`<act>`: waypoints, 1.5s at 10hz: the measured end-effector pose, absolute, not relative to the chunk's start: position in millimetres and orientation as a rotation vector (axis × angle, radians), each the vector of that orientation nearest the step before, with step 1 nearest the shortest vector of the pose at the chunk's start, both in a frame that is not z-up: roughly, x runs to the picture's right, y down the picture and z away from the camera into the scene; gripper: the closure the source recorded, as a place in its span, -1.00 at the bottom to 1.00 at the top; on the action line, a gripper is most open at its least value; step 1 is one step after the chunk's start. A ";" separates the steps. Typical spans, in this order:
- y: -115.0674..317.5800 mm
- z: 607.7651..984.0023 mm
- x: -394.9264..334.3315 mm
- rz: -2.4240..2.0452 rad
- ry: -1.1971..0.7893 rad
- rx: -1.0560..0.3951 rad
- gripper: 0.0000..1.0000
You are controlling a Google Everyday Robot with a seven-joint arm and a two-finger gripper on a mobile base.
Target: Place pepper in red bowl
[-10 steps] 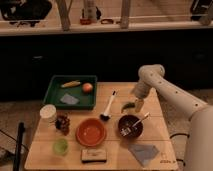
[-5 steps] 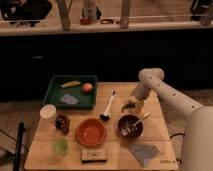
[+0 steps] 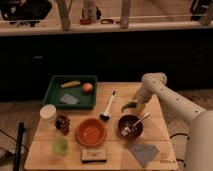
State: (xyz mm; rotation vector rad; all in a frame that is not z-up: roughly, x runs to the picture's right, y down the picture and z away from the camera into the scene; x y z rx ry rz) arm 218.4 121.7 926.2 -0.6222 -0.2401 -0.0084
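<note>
The pepper (image 3: 128,106) is a small dark green curved piece at the right middle of the wooden table (image 3: 112,150). My gripper (image 3: 135,103) comes down from the white arm on the right, and its tip is right at the pepper's right end, touching or nearly so. The red bowl (image 3: 91,132) is wide, orange-red and holds nothing. It sits at the table's front middle, to the left of the pepper and nearer the front edge.
A dark brown bowl (image 3: 131,126) with a utensil sits just in front of the pepper. A black brush (image 3: 108,107) lies between the pepper and a green tray (image 3: 56,89) holding a corn piece (image 3: 71,84) and an orange fruit (image 3: 87,87). Also on the table are a white cup (image 3: 48,113), a green cup (image 3: 60,146) and a grey cloth (image 3: 142,152).
The arm has moved down. The gripper tip has settled lower at the pepper, which stays in about the same spot.
</note>
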 end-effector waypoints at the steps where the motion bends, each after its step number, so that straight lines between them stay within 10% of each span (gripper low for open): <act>1: 122.9 926.8 217.8 -0.012 -0.246 -0.621 0.29; 5: 125.2 926.4 218.7 -0.019 -0.267 -0.621 0.97; 15: 75.6 888.3 196.7 -0.091 -0.331 -0.521 1.00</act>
